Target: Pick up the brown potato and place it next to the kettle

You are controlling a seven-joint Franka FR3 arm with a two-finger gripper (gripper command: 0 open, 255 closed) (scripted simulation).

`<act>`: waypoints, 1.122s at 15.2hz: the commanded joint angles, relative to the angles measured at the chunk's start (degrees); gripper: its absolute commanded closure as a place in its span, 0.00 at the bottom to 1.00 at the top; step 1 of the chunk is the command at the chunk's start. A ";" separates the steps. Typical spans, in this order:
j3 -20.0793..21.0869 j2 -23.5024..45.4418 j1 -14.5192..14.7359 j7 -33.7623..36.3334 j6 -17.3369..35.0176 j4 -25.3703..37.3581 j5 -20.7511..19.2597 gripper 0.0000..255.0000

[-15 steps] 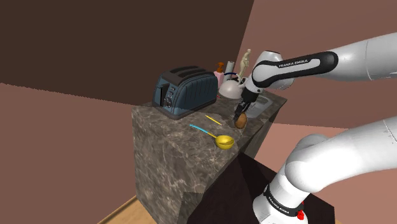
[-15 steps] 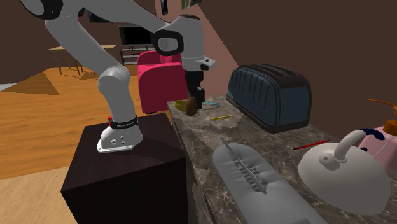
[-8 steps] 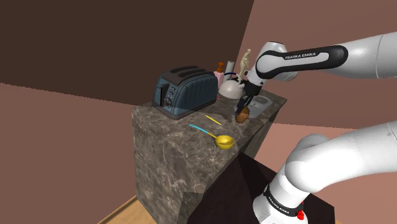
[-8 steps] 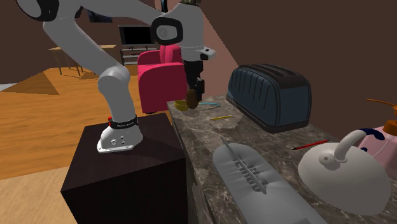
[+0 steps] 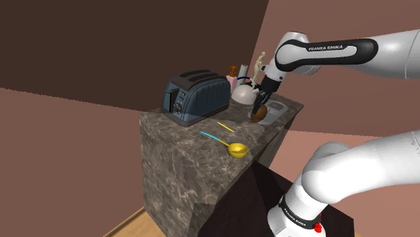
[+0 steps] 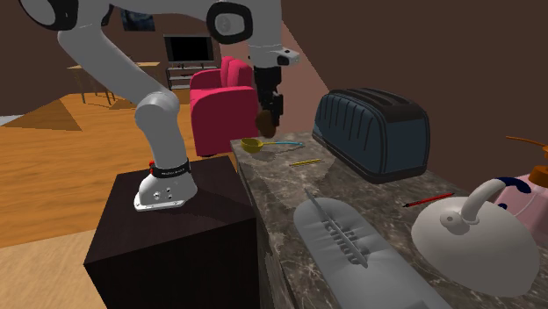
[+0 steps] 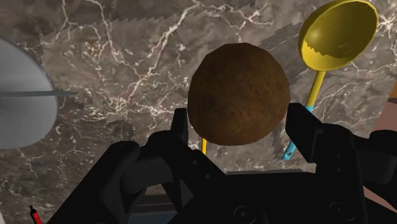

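You have a round brown potato (image 7: pixel 238 95) with rough, matt, finely pitted skin between the matt black gripper (image 7: pixel 239 124) fingers. The dark counter (image 7: pixel 114 70) looks like polished stone with pale marble veins. The yellow round-bowled spoon (image 7: pixel 337 35) looks smooth and shiny, like plastic. In the second exterior view, the dark blue toaster (image 6: pixel 373 132) at three o'clock has a faint sheen. The pale grey domed kettle (image 6: pixel 474 246) at four o'clock is smooth and matt, and the floor (image 6: pixel 53 176) at nine o'clock shows wood boards.

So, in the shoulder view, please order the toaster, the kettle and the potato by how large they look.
1. The toaster, clearly the largest.
2. The kettle; it stands farther back, so it may look smaller than it is.
3. The potato, the smallest.
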 commanded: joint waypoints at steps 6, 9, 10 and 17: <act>1.27 -1.06 0.23 0.67 -5.66 4.60 0.60 1.00; 1.67 -1.12 0.38 0.84 -7.95 6.83 0.88 1.00; 1.80 -1.11 0.44 0.90 -8.70 7.60 0.97 1.00; 2.58 -0.68 0.87 1.24 -13.88 13.21 1.63 1.00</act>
